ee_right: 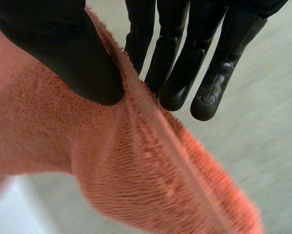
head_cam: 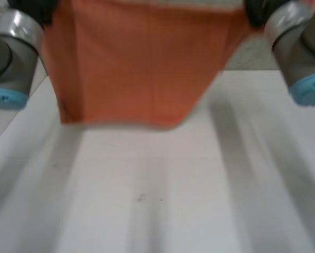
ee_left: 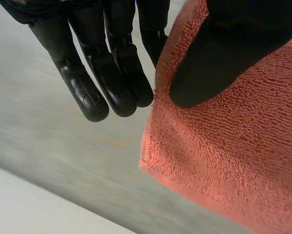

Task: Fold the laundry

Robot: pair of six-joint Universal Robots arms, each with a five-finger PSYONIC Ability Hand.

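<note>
White table [head_cam: 147, 200] below, orange towel [head_cam: 141, 63] hanging above it, my left hand [ee_left: 224, 58] and right hand [ee_right: 63, 53] each pinching one end of its upper edge. Spreading step, I'd judge. Next it wants lowering flat, evenly.

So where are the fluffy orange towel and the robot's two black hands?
fluffy orange towel [head_cam: 141, 63], head view, middle of the hanging cloth.
left hand [ee_left: 234, 48], left wrist view, thumb pressed on the towel's edge.
right hand [ee_right: 58, 44], right wrist view, thumb on the towel.
</note>
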